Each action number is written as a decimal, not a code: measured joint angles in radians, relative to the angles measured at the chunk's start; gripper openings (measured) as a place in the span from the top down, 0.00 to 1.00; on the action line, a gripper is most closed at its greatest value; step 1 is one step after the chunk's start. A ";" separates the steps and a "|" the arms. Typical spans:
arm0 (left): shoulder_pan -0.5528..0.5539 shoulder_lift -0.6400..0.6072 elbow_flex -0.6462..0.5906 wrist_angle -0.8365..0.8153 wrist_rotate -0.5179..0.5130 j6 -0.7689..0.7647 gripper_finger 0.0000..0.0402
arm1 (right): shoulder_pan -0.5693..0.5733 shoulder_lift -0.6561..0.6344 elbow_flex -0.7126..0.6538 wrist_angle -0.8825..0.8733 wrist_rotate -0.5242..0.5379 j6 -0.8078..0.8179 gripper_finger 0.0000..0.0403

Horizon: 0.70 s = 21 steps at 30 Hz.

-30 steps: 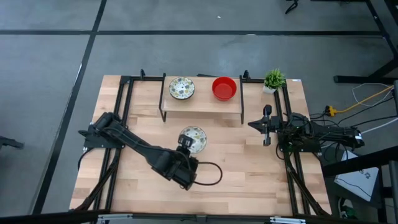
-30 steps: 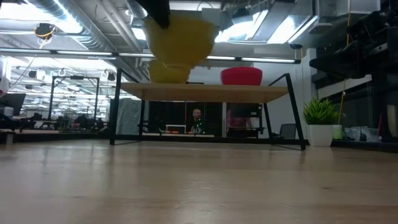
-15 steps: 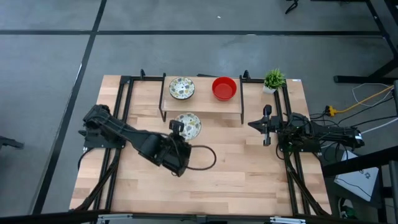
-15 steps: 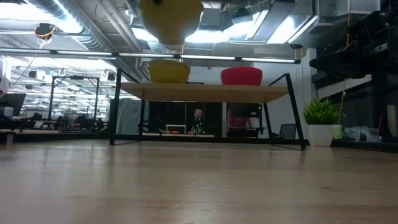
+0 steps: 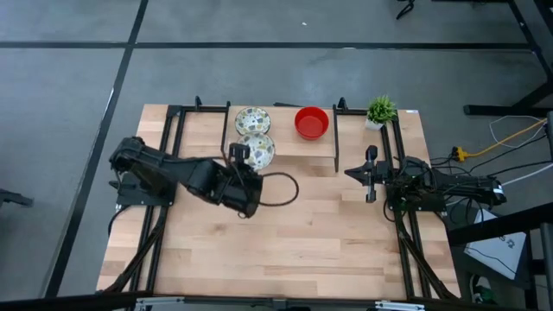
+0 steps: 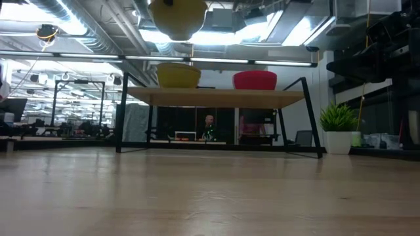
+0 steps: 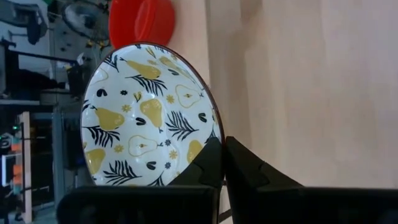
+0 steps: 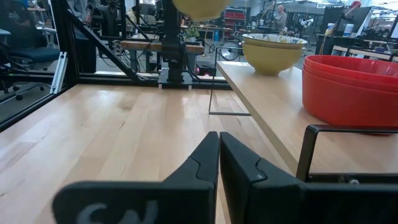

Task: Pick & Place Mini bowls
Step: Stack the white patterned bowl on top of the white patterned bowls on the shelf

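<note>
A raised wooden shelf (image 5: 285,147) stands at the table's far middle. On it rest a cream bowl with a yellow pear pattern (image 5: 251,121) (image 6: 178,75) and a red bowl (image 5: 311,122) (image 6: 254,80). My left gripper (image 5: 239,155) (image 7: 222,148) is shut on a second pear-patterned bowl (image 5: 258,149) (image 7: 146,115). That bowl hangs in the air over the shelf's near edge, just in front of the first one, and shows high up in the low view (image 6: 178,14). My right gripper (image 5: 370,180) (image 8: 219,149) waits shut at the table's right, holding nothing. My left gripper pinches the held bowl's rim (image 7: 209,133) between its two fingers, one finger on the inner side and one on the outer side. The fingers slant down at it from the table's left and near side. The bowl is lifted clear above shelf height, its opening upward.
A small green potted plant (image 5: 380,111) (image 6: 338,128) stands at the far right corner. Black frame rails (image 5: 168,164) run along both table sides. The shelf's thin black legs (image 6: 123,118) stand on the table. Bare wood (image 5: 285,242) fills the near half.
My left gripper has risen and gone toward the table's far edge and a little left, carrying the patterned bowl from over the table's middle up to the shelf's near edge. The bowl has stayed opening-up and now hangs higher than the shelf top.
</note>
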<state>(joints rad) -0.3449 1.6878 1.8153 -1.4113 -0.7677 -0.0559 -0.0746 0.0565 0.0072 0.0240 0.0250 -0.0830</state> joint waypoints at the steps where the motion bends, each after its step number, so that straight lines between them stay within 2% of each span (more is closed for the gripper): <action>1: 0.009 -0.004 0.000 0.000 0.000 0.007 0.99 | 0.000 0.000 0.000 0.000 0.000 0.000 0.96; 13: 0.154 -0.039 0.000 0.000 -0.027 0.043 0.99 | 0.000 0.000 0.000 0.000 0.000 0.000 0.96; 21: 0.269 -0.039 0.000 0.010 0.002 0.102 0.99 | 0.000 0.000 0.000 0.000 0.000 0.000 0.96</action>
<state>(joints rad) -0.0757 1.6489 1.8153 -1.4012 -0.7658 0.0461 -0.0743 0.0563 0.0072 0.0240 0.0250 -0.0830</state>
